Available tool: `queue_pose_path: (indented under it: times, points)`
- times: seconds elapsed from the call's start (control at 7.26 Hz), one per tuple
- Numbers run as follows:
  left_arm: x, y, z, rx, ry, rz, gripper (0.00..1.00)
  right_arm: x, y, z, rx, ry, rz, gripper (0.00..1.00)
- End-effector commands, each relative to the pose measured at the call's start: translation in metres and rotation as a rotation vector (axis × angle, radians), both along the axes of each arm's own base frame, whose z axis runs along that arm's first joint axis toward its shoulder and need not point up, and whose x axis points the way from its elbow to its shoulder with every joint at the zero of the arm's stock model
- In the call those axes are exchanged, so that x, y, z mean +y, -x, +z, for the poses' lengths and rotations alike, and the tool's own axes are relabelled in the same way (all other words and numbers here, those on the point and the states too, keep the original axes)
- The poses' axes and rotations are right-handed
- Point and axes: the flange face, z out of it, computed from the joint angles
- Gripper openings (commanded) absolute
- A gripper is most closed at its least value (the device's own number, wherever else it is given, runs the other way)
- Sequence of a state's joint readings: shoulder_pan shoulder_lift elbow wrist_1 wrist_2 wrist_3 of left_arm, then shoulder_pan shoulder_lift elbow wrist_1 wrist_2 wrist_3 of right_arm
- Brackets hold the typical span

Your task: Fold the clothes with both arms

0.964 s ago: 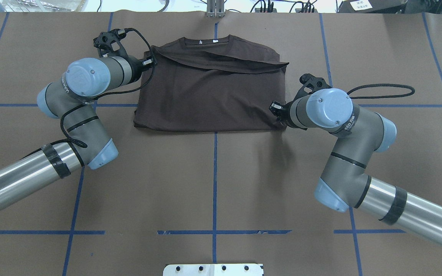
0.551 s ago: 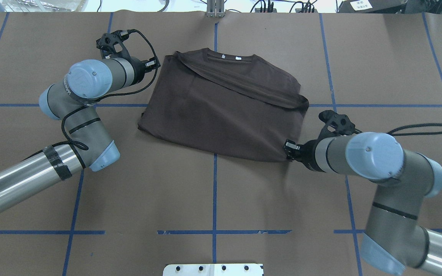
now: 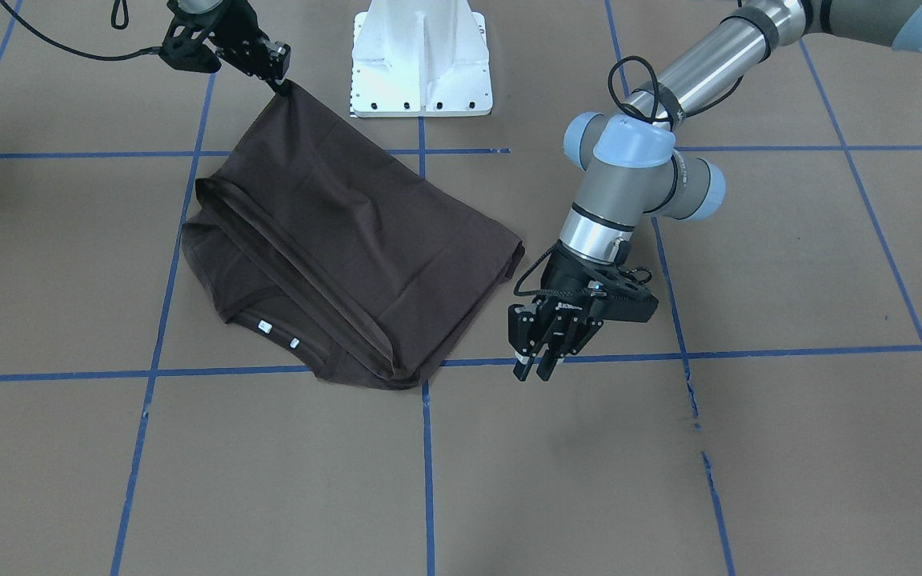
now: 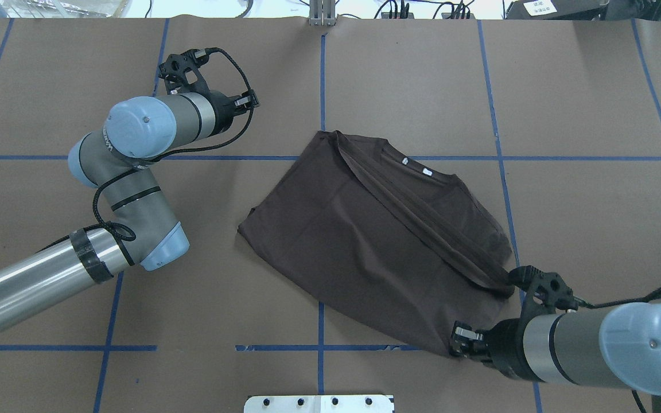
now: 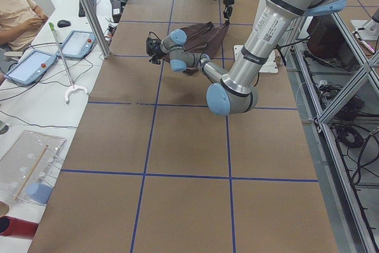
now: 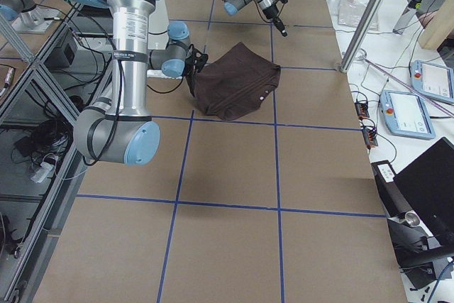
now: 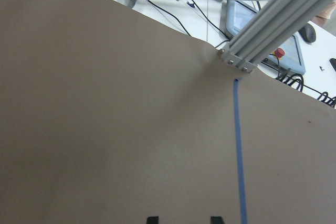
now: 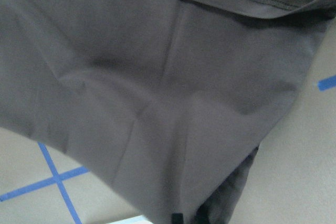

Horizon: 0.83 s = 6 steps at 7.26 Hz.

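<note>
My right pincer (image 4: 461, 338) is clamped on one corner of the shirt (image 4: 365, 241), at the near right of the table (image 4: 422, 86), not far from my white base (image 4: 319, 403). That wrist's camera is smothered in cloth, so I judge the grip mostly from across the table, where the corner seems to rise to a peak between the closed fingers. I hold that corner, I think, to haul the half-folded shirt toward me and swing it round for the next fold. From the pinch the cloth fans away to the far left and lies flat. Its folded-over band runs diagonally, and the collar (image 4: 416, 166) with its two white tags faces far right. My left pincer (image 4: 250, 102) stands well apart from the shirt at the far left, fingers apart with nothing between them, over bare table. I take it I let go there so the cloth could turn freely. A second ago the shirt lay square at the far middle with its collar to the far edge, my left pincer at its far-left corner and my right at its near-right corner. Since then it has slid nearer and rightward and turned, leaving my left pincer behind.
</note>
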<state>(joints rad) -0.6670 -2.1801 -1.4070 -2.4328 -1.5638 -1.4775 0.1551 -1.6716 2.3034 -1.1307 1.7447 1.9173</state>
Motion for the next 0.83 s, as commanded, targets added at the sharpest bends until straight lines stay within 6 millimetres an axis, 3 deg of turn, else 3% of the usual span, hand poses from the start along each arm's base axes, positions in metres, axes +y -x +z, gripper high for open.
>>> queue_pose_path:
  times: [0.0,0.14,0.28,0.41,0.69]
  points:
    - [0.050,0.027,-0.009,0.106,0.037,0.062,0.54,0.001,-0.001,0.005,0.015,-0.001,0.013,1.00]
    - [0.088,0.024,-0.012,0.170,0.091,0.110,0.54,-0.020,-0.007,0.006,0.022,-0.036,0.110,1.00]
    - [0.103,0.026,-0.009,0.206,0.142,0.114,0.57,-0.049,-0.021,0.003,0.018,-0.048,0.199,1.00]
    - [0.134,0.021,0.004,0.175,0.188,0.146,0.57,-0.071,-0.033,0.005,0.023,-0.054,0.255,1.00]
    - [0.179,-0.011,0.006,-0.029,0.298,0.112,0.58,-0.102,-0.031,-0.001,0.010,-0.071,0.316,1.00]
